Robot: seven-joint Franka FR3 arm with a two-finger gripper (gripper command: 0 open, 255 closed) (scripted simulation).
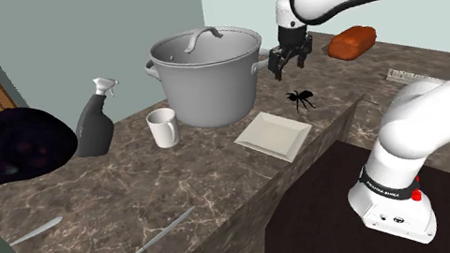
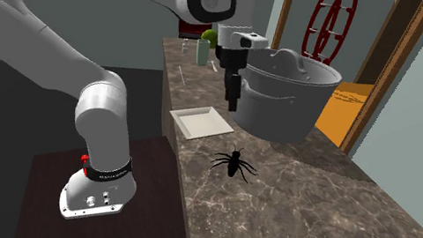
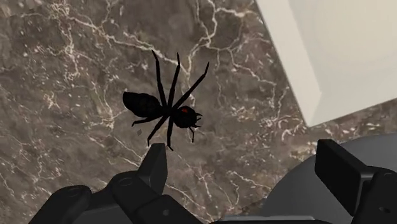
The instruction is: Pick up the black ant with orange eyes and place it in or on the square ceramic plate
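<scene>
From here I see the tool (image 2: 233, 104) hanging above the bench (image 2: 299, 219), just beside the big grey pot (image 2: 289, 100), on the side towards the white square plate (image 2: 200, 123). The black ant (image 2: 234, 163) lies on the marbled top, nearer the camera than the plate and apart from it. The white arm (image 2: 102, 121) rises from the dark stand (image 2: 149, 210) at lower left.

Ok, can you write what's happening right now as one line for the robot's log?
pincer: open, above ant | ant: on counter, not held | plate: beside ant | grasp: not yet done
</scene>
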